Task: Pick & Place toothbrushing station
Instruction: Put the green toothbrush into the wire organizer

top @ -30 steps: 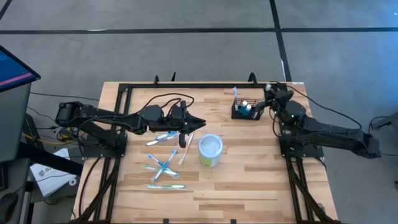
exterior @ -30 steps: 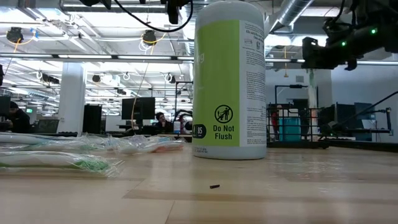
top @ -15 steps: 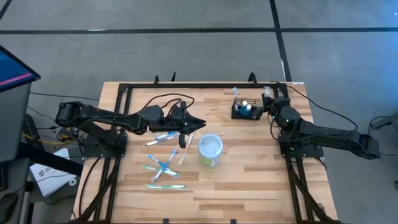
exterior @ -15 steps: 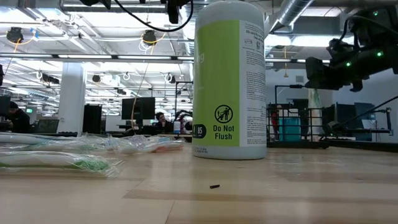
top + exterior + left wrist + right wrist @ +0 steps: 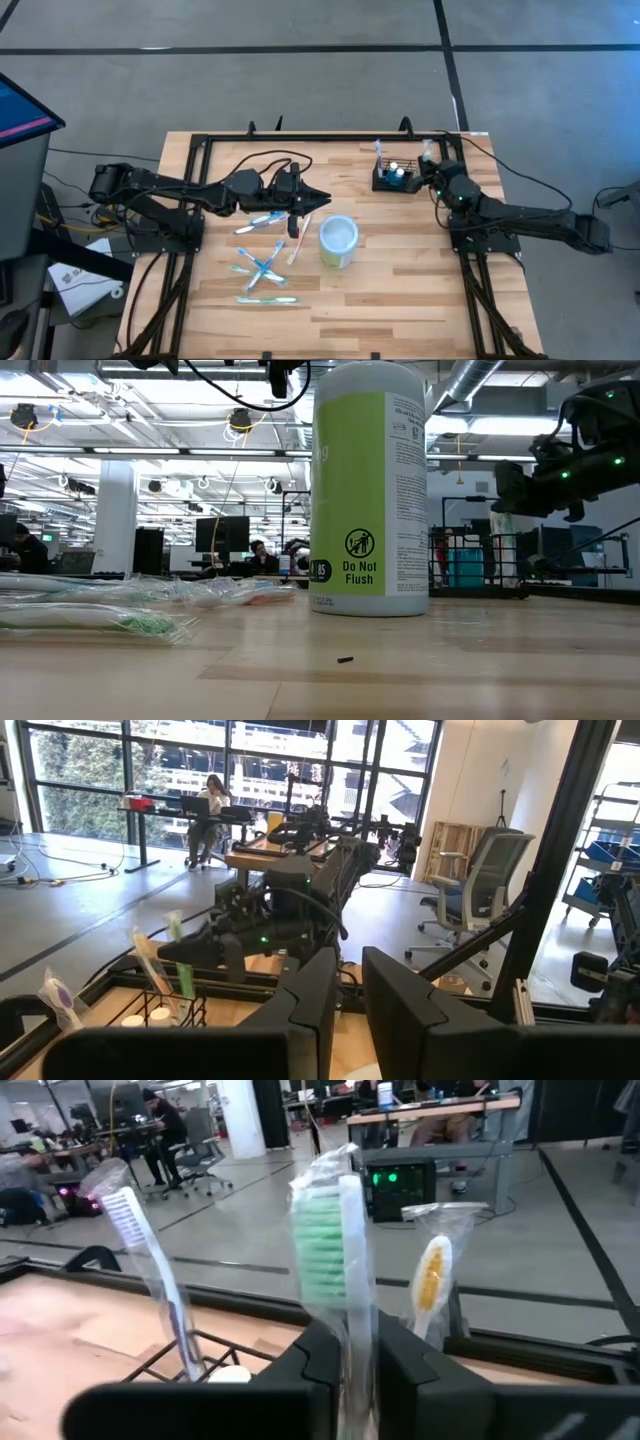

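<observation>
Basket (image 5: 395, 179): light, stiff wire mesh, best lifted by its rim. Right gripper (image 5: 429, 172) fingers pinch green toothbrush (image 5: 338, 1250) above it; left gripper (image 5: 296, 222) fingers' state unclear.

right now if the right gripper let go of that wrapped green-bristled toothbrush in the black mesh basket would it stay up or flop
The green-bristled toothbrush in clear plastic wrap looks thin, stiff and light, so it would probably lean, not flop. The small black wire-mesh basket is low-walled, so it may tilt far. The right gripper pinches its glossy wrap, which likely slides easily.

Wrapped toothbrush (image 5: 345, 1280) lower end hidden between pincer fingers (image 5: 305, 1370).
</observation>
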`<action>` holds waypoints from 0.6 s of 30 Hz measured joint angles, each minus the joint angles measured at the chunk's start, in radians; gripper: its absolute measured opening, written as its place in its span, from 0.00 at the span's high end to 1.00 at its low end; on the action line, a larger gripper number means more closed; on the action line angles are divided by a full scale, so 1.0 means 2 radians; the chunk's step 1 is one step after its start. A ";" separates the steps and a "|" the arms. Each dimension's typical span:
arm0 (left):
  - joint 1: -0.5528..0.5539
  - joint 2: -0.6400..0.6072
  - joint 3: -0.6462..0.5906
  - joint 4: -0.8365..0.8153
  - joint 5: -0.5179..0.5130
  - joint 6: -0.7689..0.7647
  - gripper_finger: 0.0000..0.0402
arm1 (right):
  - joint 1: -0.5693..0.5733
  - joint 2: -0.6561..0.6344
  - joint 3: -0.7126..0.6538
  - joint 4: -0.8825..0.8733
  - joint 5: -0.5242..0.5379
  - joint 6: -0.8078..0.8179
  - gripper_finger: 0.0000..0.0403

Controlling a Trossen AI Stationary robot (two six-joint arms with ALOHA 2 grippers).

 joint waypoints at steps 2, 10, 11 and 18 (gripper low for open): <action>0.000 0.000 0.000 0.000 0.000 0.000 0.88 | 0.004 0.000 0.000 0.000 0.000 0.000 0.90; 0.000 0.000 0.000 0.000 0.000 -0.001 0.88 | 0.007 0.001 0.001 -0.018 0.000 0.000 0.87; 0.000 0.000 0.000 0.000 0.000 -0.001 0.88 | 0.007 0.001 0.004 -0.026 0.000 0.000 0.86; 0.000 0.000 0.000 -0.001 0.000 -0.001 0.88 | 0.007 0.000 0.024 -0.031 0.004 -0.020 0.82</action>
